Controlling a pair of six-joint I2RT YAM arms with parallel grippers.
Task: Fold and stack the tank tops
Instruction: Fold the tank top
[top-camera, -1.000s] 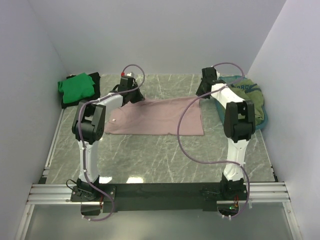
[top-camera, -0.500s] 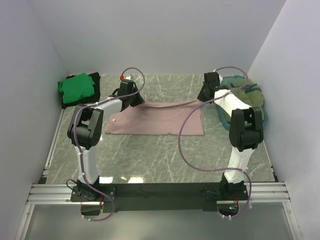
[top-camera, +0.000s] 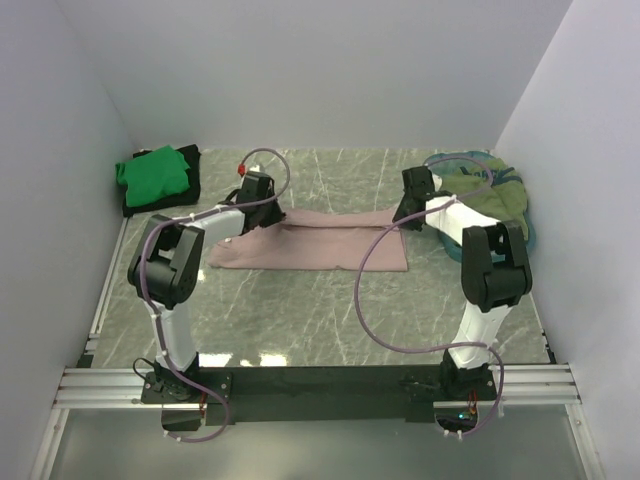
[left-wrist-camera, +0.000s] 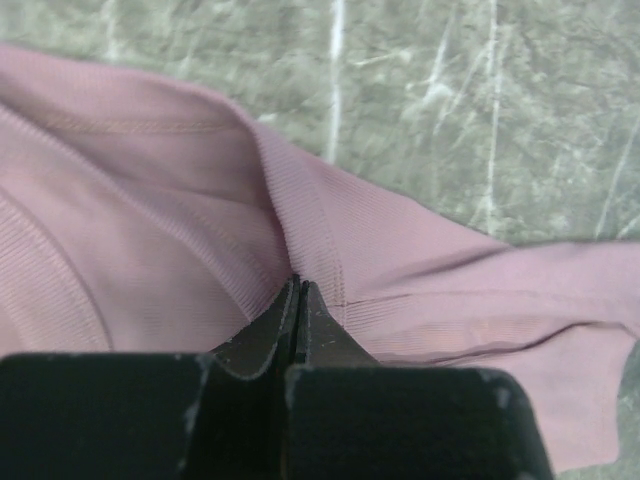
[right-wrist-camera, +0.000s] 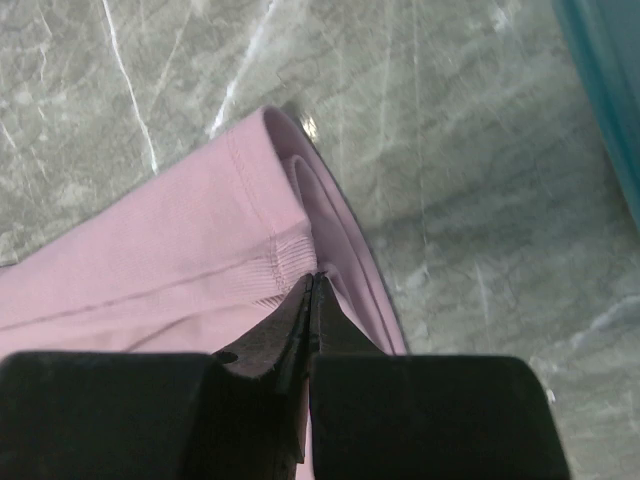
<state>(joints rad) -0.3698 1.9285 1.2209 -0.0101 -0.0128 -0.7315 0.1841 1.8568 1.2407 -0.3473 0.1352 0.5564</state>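
Drawn nearer across the worktop (top-camera: 330, 320) is the far edge of the pink tank top (top-camera: 330, 245), which is spread mid-worktop and pinched at its far corners by the clenched left gripper (left-wrist-camera: 297, 288) and right gripper (right-wrist-camera: 312, 280).

Lab cell — white walls (top-camera: 320, 70), marbled tabletop (top-camera: 330, 310)

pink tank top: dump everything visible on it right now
The dusty pink tank top looks like soft, fine-ribbed knit with stitched hems. It lies spread wide across the middle of the marble-look table, mostly flat, its far edge bunched and creased where it is pinched. The left gripper is shut on a fold near its far left end, and the right gripper on a hemmed corner at the far right.
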